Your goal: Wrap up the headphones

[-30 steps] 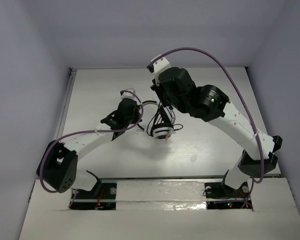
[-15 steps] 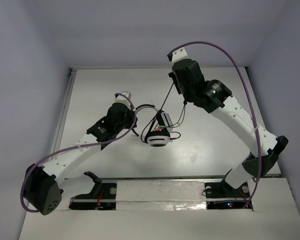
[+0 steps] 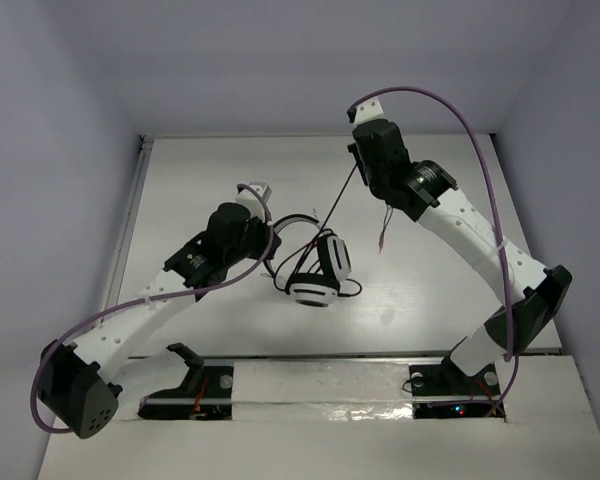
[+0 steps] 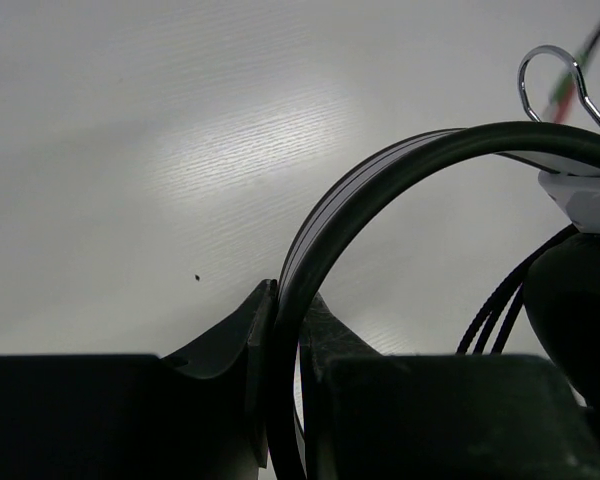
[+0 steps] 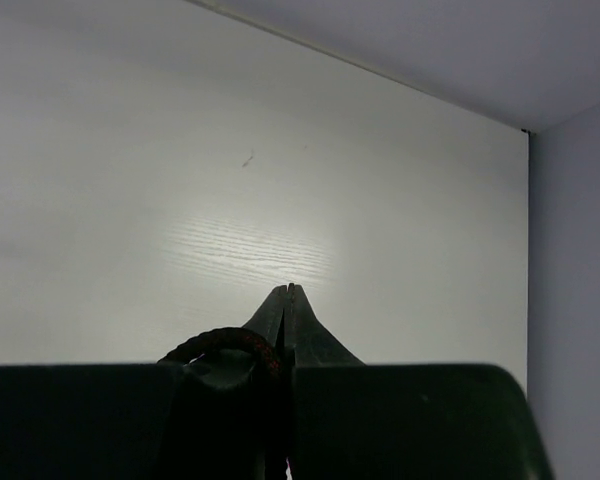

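Observation:
The white headphones [image 3: 315, 285] stand on the table at mid centre, one black-ringed earcup facing up and the headband [image 3: 292, 218] arching to the left. My left gripper [image 3: 271, 233] is shut on the headband; in the left wrist view the band [image 4: 380, 190] runs down between the closed fingers [image 4: 242, 330]. The thin black cable [image 3: 337, 203] runs taut from the headphones up to my right gripper [image 3: 361, 172], which is shut on it above the table. Its loose end [image 3: 381, 238] hangs down with a red tip. A cable loop [image 5: 220, 340] shows beside the right fingers [image 5: 310, 335].
The white table [image 3: 440, 290] is walled by pale panels at the back and sides. A raised strip [image 3: 138, 200] runs along the left edge. Purple robot cables [image 3: 450, 110] arc over both arms. The arm bases [image 3: 450, 380] sit at the near edge.
My right gripper has moved up and back to the right, away from the headphones, pulling the cable taut. My left arm has drawn back a little, and the headphones have turned and shifted slightly nearer.

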Available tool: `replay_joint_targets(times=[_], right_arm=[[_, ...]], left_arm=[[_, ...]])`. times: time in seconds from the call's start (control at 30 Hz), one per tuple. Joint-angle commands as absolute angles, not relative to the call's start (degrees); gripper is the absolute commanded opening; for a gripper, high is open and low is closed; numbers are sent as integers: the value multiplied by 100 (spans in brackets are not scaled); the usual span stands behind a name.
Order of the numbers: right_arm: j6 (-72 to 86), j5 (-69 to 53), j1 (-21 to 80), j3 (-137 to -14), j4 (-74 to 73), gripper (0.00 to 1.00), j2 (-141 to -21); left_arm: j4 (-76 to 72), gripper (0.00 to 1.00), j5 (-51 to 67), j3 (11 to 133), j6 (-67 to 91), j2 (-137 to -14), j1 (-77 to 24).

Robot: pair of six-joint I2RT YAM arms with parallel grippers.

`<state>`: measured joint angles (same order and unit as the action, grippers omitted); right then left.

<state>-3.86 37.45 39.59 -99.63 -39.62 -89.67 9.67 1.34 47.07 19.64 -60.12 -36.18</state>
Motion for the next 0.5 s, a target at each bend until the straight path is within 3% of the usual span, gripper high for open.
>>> replay_joint_targets(times=[0.0,0.13,0.47], right_arm=[[-352,4008,3780,-9967,-3199,3,-8930],[-45,3482,3779,-9460,-2866,8,-8623],[1063,1944,3779,-7658,-1865,7,-7780]], left_arm=[[1089,0,563,5317,1539,-5792,-3665],[923,0,1070,5554,1503,-5660,-3665],[423,0,1292,6600,2188,-5616,-3349]])
